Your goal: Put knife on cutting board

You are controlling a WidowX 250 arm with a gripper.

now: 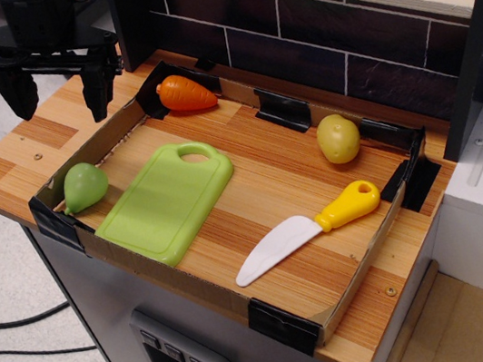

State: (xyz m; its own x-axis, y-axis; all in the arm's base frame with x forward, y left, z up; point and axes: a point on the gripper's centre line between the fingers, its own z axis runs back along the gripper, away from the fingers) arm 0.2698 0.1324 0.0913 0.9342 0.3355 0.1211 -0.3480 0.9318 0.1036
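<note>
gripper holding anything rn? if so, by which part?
Nothing held. The gripper hangs open and empty at the table's far left corner. The knife lies flat on the table, right of the cutting board, untouched.

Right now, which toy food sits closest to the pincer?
The pear, green, in the tray's left corner, closest to the pincer; the carrot and potato lie farther off.

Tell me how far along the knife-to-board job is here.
Nothing looks done yet: the white-bladed, yellow-handled toy plastic knife lies on the wooden tray floor, apart from the bare flat light-green plastic cutting board. The black hand hangs open and empty at the tray's far left corner. Reaching, grasping and placing all remain.
</note>
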